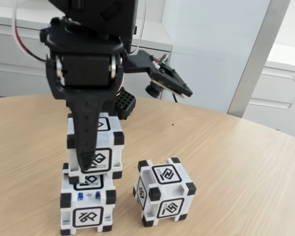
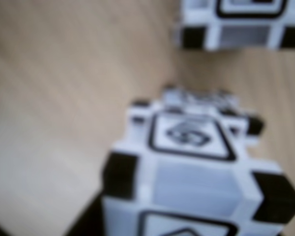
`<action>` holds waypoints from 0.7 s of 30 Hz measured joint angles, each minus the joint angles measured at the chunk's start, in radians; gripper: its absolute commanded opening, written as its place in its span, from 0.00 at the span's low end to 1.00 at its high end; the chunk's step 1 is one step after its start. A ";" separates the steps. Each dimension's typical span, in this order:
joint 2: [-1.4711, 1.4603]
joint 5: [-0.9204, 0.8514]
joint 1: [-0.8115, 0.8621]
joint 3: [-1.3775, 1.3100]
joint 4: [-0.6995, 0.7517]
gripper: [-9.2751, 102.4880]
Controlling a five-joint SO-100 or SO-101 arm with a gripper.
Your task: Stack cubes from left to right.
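Cubes are sitting in two places on the counter [image 1: 236,157]. Starting at the left of the fixed view, we are seeing the bottom cube [image 1: 87,206] below the upper cube [image 1: 104,143], which is slightly turned above it. The tool [image 1: 86,164] is hanging down over the near face of the upper cube; we cannot tell whether its fingers are apart or clamped on the cube, since only one black finger is showing. Moving right, the third cube [image 1: 164,191] is standing alone just beside the bottom cube, apart from it. We are judging these cubes to be light, rigid plastic with smooth, somewhat slippery faces. We are recommending a hold across two opposite flat faces, at mid-height between the black corner blocks, keeping the cube level.
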 measured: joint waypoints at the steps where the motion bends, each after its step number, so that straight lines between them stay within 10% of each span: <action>1: 0.000 0.003 0.000 -0.002 0.000 0.22; 21: -0.012 0.028 0.002 -0.117 0.000 0.23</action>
